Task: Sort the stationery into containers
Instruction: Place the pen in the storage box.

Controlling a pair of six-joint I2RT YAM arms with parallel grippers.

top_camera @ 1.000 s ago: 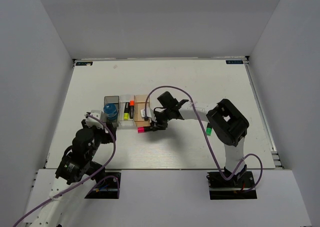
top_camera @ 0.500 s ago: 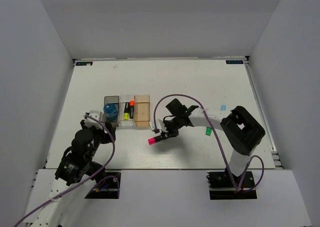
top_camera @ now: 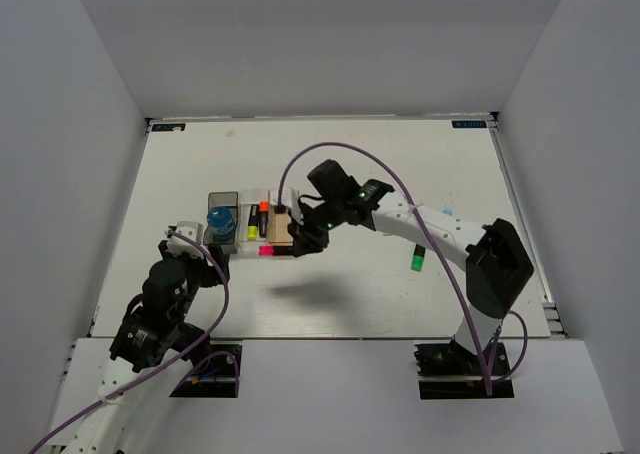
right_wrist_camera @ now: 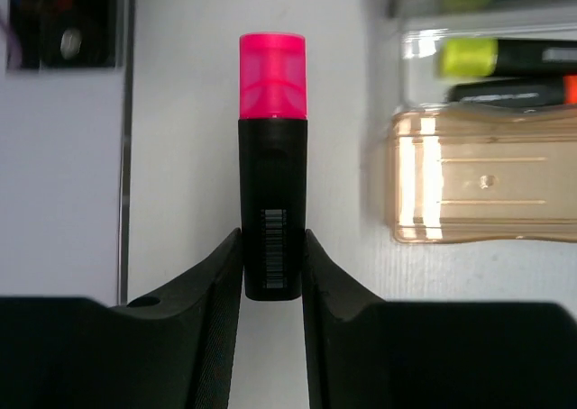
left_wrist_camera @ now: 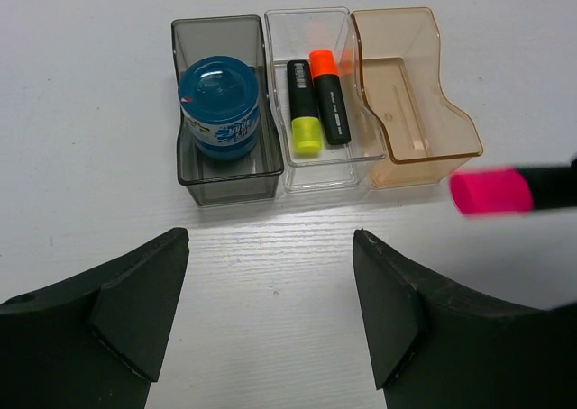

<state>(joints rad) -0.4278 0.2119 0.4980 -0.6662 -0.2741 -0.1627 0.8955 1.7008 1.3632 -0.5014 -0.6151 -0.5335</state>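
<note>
My right gripper (right_wrist_camera: 272,247) is shut on the black body of a pink-capped highlighter (right_wrist_camera: 272,157), held above the table with its cap (top_camera: 266,250) by the front of the clear bin (left_wrist_camera: 317,170) and the tan bin (left_wrist_camera: 424,148). The clear bin holds a yellow-capped highlighter (left_wrist_camera: 304,107) and an orange-capped highlighter (left_wrist_camera: 330,98). A blue roll (left_wrist_camera: 219,107) stands in the dark grey bin (left_wrist_camera: 221,182). My left gripper (left_wrist_camera: 270,283) is open and holds nothing, just in front of the bins. A green-capped highlighter (top_camera: 417,263) lies on the table to the right.
A small pale blue item (top_camera: 447,215) lies beside the right arm's forearm. The right arm (top_camera: 420,224) reaches across the table's middle to the bins. White walls close in the table (top_camera: 350,154) on three sides.
The right gripper tightened on the pink-capped highlighter, swung it out toward the near side, then lifted it left to the front of the bins. The left arm has not moved.
</note>
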